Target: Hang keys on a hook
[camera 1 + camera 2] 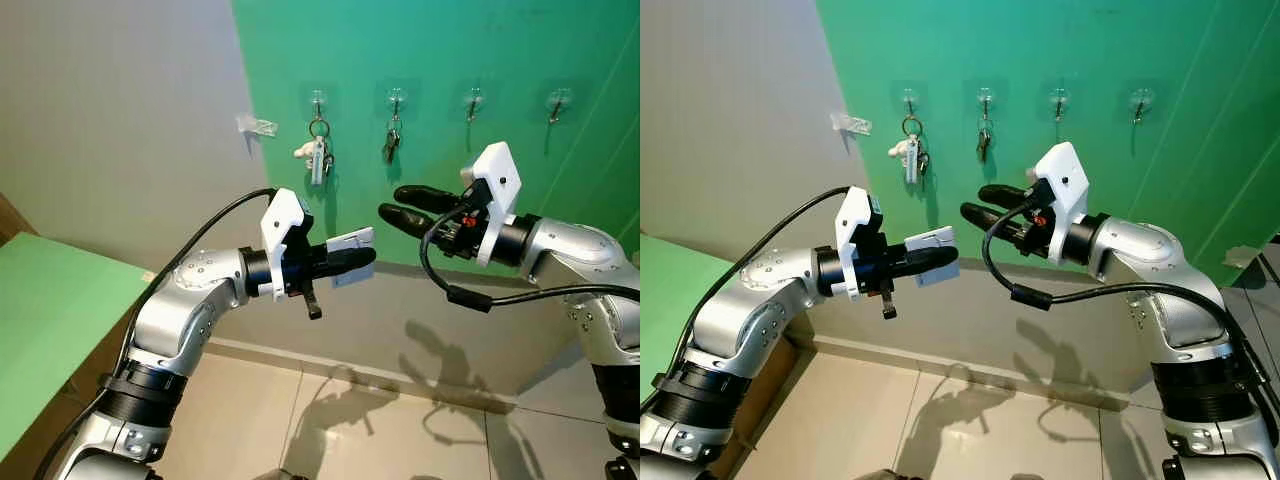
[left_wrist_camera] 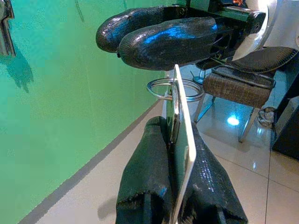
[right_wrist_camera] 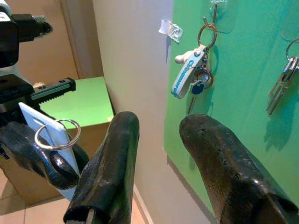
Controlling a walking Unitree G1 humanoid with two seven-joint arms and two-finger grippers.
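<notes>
Key tag (image 1: 352, 243) with steel ring (image 3: 57, 134): light, rigid, thin; left gripper (image 1: 345, 262) clamps its card. Right gripper (image 1: 405, 207), beside it, open; take the ring.

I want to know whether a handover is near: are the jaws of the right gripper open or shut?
Open. In the right wrist view the right gripper shows its two black fingers apart, with wall visible between them and nothing held.

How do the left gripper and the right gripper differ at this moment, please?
The left gripper has its jaws shut on a white key tag with a ring, while the right gripper has its jaws open and holds nothing. The left sits lower than the right. Both point at each other before the green wall.
</notes>
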